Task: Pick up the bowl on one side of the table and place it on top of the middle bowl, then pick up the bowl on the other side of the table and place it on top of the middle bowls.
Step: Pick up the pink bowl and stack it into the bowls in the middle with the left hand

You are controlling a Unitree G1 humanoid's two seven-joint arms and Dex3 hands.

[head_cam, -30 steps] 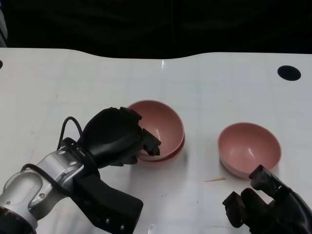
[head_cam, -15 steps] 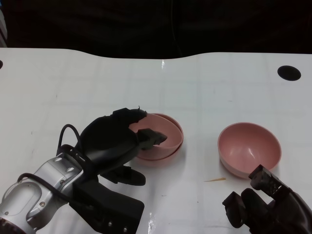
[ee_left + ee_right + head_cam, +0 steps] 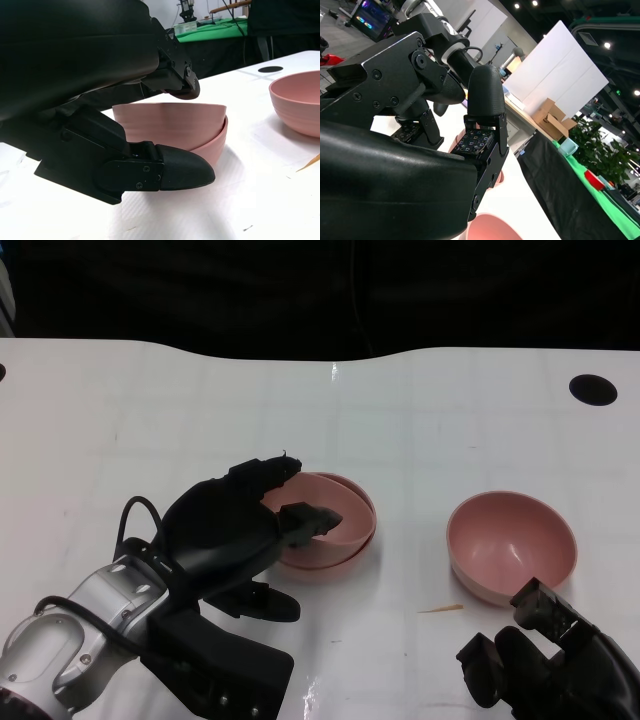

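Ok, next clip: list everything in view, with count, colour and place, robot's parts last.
stacked bowls: two, pink, nested at table centre, upper one tilted in the lower
side bowl: one, pink, alone on the robot's right
table: one, white
hole in the table: one, black, far right
small sliver: one, orange, near the side bowl
left hand: one, black, fingers over the near rim of the upper stacked bowl
right hand: one, black, low by the near edge, holding nothing
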